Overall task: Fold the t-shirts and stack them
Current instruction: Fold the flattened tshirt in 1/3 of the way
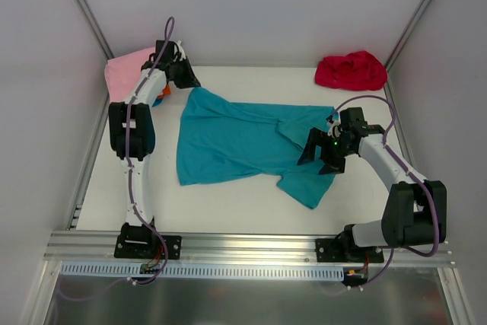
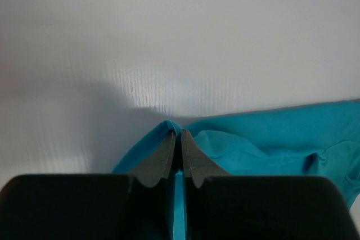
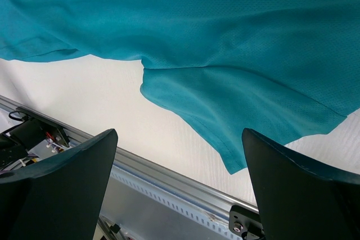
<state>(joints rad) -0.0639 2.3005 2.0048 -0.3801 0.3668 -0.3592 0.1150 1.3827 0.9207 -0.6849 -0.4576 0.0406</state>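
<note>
You've got the teal t-shirt (image 1: pixel 243 142) lying spread but wrinkled in the middle of the table (image 1: pixel 228 207). One sleeve points toward 5 o'clock and there's a crumpled fold near its 3 o'clock side.

Left gripper (image 1: pixel 189 81) is at the shirt's 11 o'clock corner. In the left wrist view the left gripper (image 2: pixel 177 139) has its jaws pressed together with a teal cloth edge (image 2: pixel 270 133) pinched between the fingers (image 2: pixel 160 164). So it's closed on the teal t-shirt, and that corner is drawn up to a point at the tips.

Right gripper (image 1: pixel 316 159) is over the shirt's 3 o'clock side, above the folded part by the sleeve. In the right wrist view the right gripper (image 3: pixel 179 133) has its jaws spread wide with nothing between them. The fingers (image 3: pixel 62 186) frame the teal sleeve (image 3: pixel 225 105) and bare table underneath. You can't tell whether the tips touch the cloth.

Other shirts:
- The red t-shirt (image 1: pixel 351 71) is bunched in a heap at 1 o'clock by the back wall, well apart from the teal one.
- The pink t-shirt (image 1: pixel 125 72) is at 10 o'clock in the back left corner, partly behind the left arm.
- A bit of orange cloth (image 1: pixel 163 91) and a bit of blue cloth (image 1: pixel 157 101) peek out beside the arm, just next to the pink. They're too hidden for you to tell their shape.
</note>
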